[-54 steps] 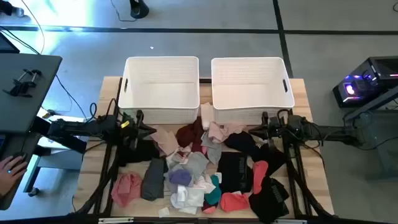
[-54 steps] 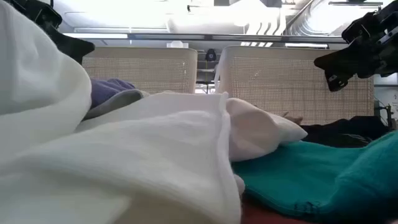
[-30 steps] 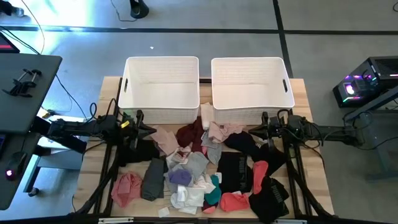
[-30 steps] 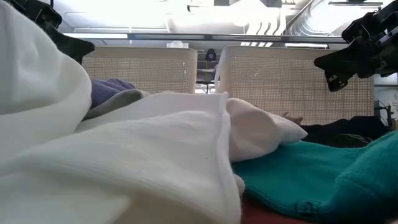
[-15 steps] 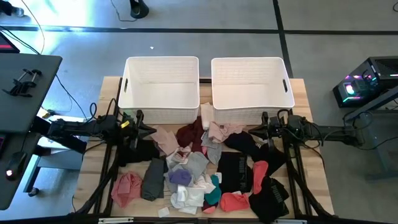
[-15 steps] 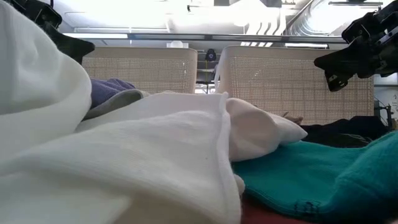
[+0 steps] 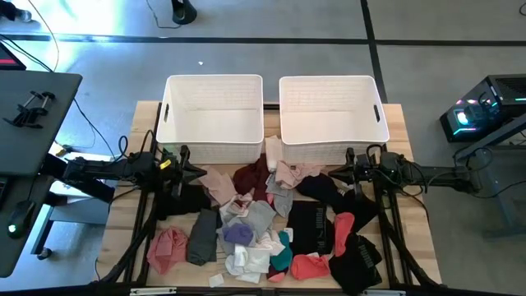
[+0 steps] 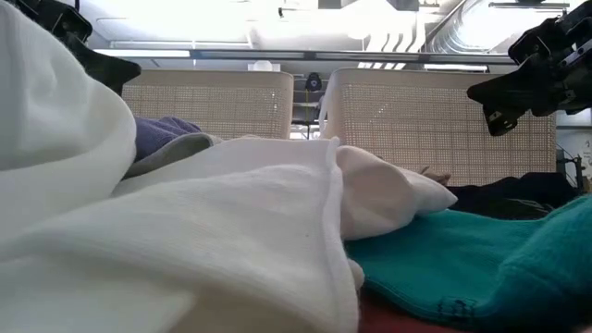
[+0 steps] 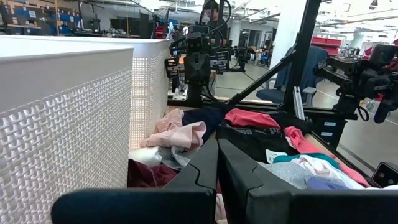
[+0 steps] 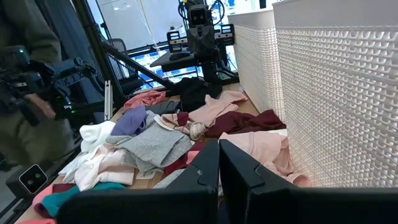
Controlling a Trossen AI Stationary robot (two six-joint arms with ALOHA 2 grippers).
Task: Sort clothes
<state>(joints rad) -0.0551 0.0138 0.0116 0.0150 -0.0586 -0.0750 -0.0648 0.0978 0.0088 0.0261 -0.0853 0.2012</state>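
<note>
Bench [image 7: 415, 215]: clothes [image 7: 271, 215] heaped by front edge | left gripper [image 7: 200, 172], right gripper [image 7: 333, 172] pinched shut, empty | best: open wide, grab one piece.

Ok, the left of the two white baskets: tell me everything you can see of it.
The left basket is a white rectangular tub, plastic by its look, with walls in a fine perforated weave and a slot handle on its left end. It stands upright at the table's far edge, close beside the right basket with a narrow gap between. From above its inside shows only white. Maroon and pink clothes lie against the foot of its near wall. Neither gripper touches it.
</note>
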